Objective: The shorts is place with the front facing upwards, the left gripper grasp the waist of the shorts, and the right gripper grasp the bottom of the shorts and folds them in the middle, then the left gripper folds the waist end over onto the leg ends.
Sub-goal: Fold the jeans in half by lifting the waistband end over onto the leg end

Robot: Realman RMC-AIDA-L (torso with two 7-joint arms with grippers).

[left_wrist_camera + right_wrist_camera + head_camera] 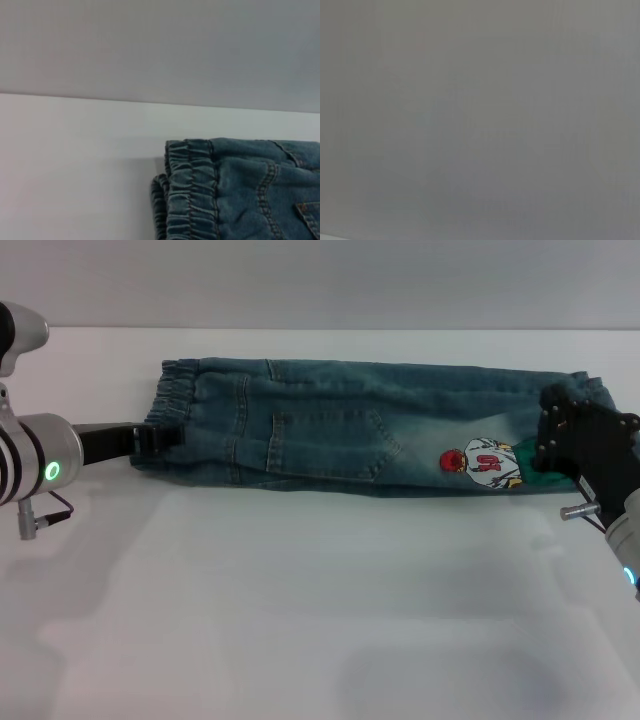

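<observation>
The blue-green denim shorts (380, 430) lie folded lengthwise into a long strip across the far part of the white table (300, 620). Their gathered waist (175, 390) is at the left and the leg ends (590, 390) at the right, close to the cartoon figure print (485, 462). My left gripper (165, 437) is at the near corner of the waist, over the band. My right gripper (552, 435) lies over the leg hems and hides part of them. The left wrist view shows the ruffled waist (192, 190) close up. The right wrist view shows only grey.
The white tabletop runs wide in front of the shorts. Its far edge (330, 330) lies just behind them, with a grey wall beyond.
</observation>
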